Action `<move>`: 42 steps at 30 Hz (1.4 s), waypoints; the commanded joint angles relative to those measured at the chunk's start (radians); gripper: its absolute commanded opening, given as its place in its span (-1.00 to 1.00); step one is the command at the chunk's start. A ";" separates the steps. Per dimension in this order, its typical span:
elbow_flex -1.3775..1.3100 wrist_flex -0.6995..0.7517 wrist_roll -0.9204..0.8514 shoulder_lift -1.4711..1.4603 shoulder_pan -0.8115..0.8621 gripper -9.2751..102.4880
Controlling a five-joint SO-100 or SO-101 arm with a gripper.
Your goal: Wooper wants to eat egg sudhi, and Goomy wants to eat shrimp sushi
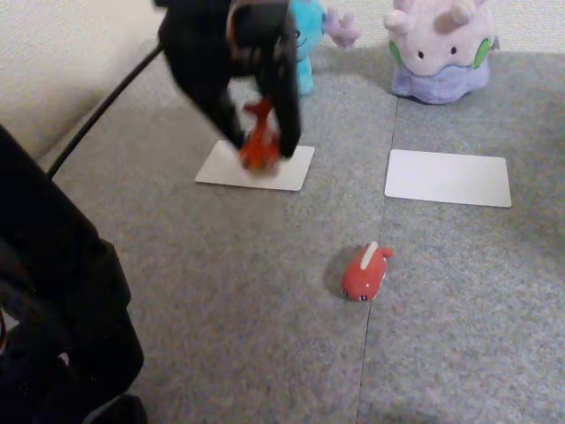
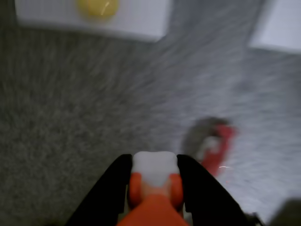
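Currently: black two-finger tool (image 1: 261,146) clamped on the small glossy orange shrimp sushi figure (image 1: 259,141), above the left white card (image 1: 254,168).
Yellow egg figure (image 2: 98,6) sits on a white card in wrist view. Light-blue Wooper plush (image 1: 309,35) behind the tool, lavender Goomy plush (image 1: 440,49) behind right card (image 1: 448,177); red figure (image 1: 365,272) on grey carpet.

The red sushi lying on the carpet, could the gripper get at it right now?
Probably not yet: the gripper is shut on the shrimp sushi, so its jaws are occupied. Otherwise the red sushi lies alone on open carpet, with nothing beside it blocking an approach.
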 commanded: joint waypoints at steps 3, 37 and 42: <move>-0.233 0.028 -0.018 -0.046 0.009 -0.81; -1.221 -0.107 -0.127 -1.127 0.244 -0.80; -1.221 -0.089 -0.129 -1.129 0.262 -0.80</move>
